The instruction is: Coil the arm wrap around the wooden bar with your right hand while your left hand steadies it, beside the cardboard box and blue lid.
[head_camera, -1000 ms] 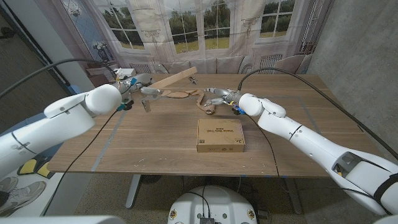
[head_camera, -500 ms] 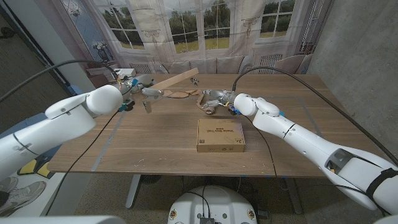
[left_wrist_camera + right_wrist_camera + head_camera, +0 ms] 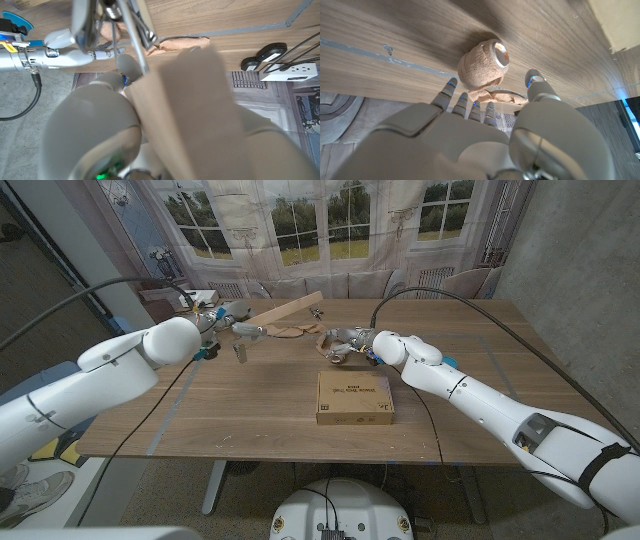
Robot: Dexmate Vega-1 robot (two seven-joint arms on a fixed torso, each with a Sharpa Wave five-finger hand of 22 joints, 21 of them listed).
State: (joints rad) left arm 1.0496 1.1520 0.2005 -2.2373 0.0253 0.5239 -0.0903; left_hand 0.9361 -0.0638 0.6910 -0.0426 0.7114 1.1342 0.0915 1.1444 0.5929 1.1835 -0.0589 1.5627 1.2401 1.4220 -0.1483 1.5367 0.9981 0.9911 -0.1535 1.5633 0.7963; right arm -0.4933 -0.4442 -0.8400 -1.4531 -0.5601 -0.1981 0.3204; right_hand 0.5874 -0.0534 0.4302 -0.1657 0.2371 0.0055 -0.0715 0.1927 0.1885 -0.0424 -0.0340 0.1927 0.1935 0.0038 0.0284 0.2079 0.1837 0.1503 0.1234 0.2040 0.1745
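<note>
Wrap roll (image 3: 482, 66) lay on the table just beyond the box (image 3: 354, 397), directly ahead of the right hand (image 3: 350, 340), fingers spread, holding nothing. Left hand (image 3: 238, 330) gripped the tilted bar (image 3: 283, 307).

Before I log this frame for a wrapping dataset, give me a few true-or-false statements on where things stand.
1. The left hand holds the wooden bar up off the table. True.
2. The wrap roll sits on top of the cardboard box. False: it lies on the table beyond the box, by the right hand.
3. A loose tan strip runs from the bar toward the roll. True.
4. The right hand grips the bar. False: it is at the roll, fingers spread around it, apart from the bar.
5. The cardboard box is open. False: it lies flat and closed.
</note>
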